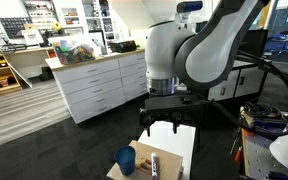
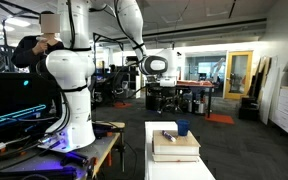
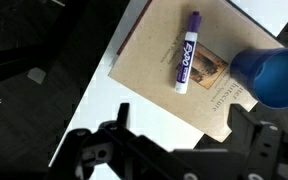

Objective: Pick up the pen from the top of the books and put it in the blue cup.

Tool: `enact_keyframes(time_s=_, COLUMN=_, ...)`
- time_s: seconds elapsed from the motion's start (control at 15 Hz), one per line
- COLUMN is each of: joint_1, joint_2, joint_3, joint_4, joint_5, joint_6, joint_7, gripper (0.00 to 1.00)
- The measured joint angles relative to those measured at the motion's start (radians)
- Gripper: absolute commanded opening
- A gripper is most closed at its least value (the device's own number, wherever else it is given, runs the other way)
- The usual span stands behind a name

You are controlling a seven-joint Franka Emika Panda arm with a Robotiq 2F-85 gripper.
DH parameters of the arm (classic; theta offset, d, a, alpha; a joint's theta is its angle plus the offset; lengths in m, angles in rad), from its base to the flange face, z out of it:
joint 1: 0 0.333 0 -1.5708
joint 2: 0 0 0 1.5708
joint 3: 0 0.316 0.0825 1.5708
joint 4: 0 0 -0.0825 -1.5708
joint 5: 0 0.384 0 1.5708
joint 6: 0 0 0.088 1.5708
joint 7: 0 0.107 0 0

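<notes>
The Franka arm (image 1: 199,50) looms over a white board (image 3: 92,105) carrying the books (image 3: 159,85), with its gripper (image 1: 162,128) hanging well above them, jaws spread wide and empty. The blue cup (image 3: 274,75) sits at the top book's edge, near the purple-capped marker pen (image 3: 187,52), which lies flat on the tan cover, untouched. My worry is that closeness: a finger coming down on the cup side could clip the rim and tip it, and a one-sided nudge could roll the round pen off the book before the jaws close
</notes>
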Motion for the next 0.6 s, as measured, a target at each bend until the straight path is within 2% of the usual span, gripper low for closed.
enact_keyframes(time_s=0.6, joint_1=0.035, joint_2=0.110, joint_3=-0.061, joint_4=0.005, joint_5=-0.049, joint_6=0.149, joint_7=0.004, gripper=1.00)
